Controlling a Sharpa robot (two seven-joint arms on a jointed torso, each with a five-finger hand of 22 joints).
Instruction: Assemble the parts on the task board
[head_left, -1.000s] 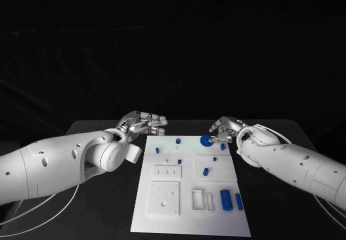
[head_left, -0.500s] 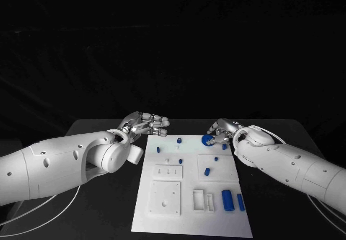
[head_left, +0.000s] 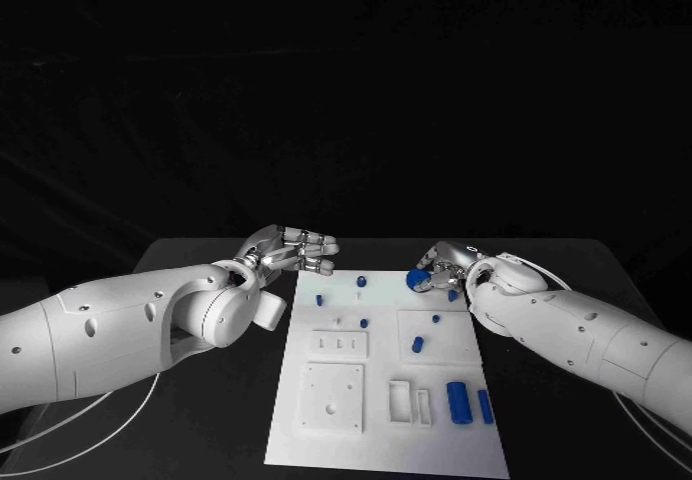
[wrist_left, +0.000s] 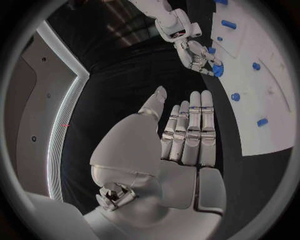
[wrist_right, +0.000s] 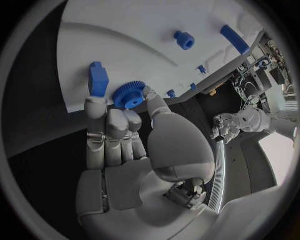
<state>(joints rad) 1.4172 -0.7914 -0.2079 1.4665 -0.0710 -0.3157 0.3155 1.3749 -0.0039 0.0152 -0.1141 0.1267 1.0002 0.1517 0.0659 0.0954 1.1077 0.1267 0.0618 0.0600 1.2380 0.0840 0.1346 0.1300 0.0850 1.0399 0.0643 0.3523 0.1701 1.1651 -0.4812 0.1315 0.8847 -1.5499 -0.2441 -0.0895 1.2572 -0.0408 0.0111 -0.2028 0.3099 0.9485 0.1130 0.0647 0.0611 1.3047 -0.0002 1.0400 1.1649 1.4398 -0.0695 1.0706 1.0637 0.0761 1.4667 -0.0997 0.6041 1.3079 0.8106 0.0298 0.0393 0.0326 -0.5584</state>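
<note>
Pinching gear (wrist_right: 129, 95) in right hand (head_left: 449, 262) over board (head_left: 378, 440) (likely for seating), left hand (head_left: 293, 249) empty, fingers straight, loosely together.

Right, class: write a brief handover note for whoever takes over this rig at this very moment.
Right hand: pinches the blue gear over the board's far right corner.
Left hand: holds nothing, fingers together, beside the board's far left corner.
Parts: two cylinders near right, small pegs mid-board and far end.
Done: gear picked up.
Left: seat the gear, then the other loose parts.
</note>
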